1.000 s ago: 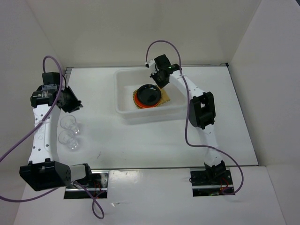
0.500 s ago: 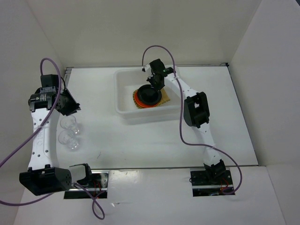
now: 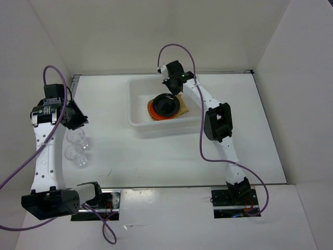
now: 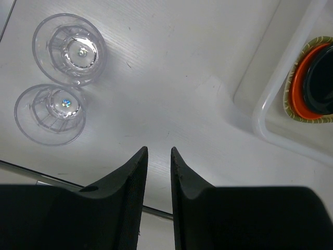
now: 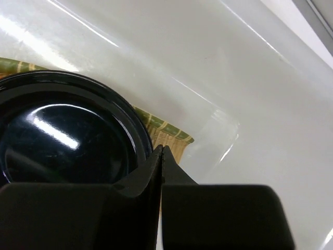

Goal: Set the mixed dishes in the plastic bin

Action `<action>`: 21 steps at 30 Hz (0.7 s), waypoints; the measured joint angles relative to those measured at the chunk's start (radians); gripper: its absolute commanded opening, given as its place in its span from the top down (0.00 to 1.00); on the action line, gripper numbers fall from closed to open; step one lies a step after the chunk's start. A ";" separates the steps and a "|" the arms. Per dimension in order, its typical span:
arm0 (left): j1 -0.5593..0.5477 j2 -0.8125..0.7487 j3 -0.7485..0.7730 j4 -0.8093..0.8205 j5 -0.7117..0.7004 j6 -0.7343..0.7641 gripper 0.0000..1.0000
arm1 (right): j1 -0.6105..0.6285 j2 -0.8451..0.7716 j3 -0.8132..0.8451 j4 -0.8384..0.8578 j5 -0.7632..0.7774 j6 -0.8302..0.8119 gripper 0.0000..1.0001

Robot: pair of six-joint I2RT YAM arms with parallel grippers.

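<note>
The plastic bin (image 3: 139,121) stands at the table's far middle. In it the glossy black plate (image 3: 165,104) lies on the orange plate (image 3: 151,110), which lies on the bamboo tray (image 3: 184,107). My right gripper (image 3: 174,87) is shut and empty, over the bin's far side, its tips (image 5: 162,149) just past the black plate's (image 5: 62,135) rim, above the tray (image 5: 169,136). Two clear glass cups (image 3: 77,137) (image 3: 76,154) stand on the table at the left. My left gripper (image 3: 78,117) hovers just beyond them, slightly open and empty (image 4: 158,151); the cups (image 4: 69,48) (image 4: 50,113) show ahead on its left.
White walls enclose the table on three sides. The bin's rim (image 4: 270,99) with the orange plate (image 4: 299,88) shows at the right of the left wrist view. A metal rail runs along the table's left edge (image 3: 74,78).
My right gripper dipped toward the black plate, then drew back a little toward the bin's far wall, staying shut. My left arm drifted slightly to the left. The dishes have not moved.
</note>
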 measured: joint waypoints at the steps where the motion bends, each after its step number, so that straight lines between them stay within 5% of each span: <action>1: 0.000 0.000 0.000 0.000 0.000 0.000 0.68 | 0.000 0.000 0.002 0.000 0.006 0.000 1.00; 21: 0.000 -0.006 -0.024 -0.018 -0.016 0.000 0.68 | -0.015 0.071 0.034 0.000 0.048 -0.001 1.00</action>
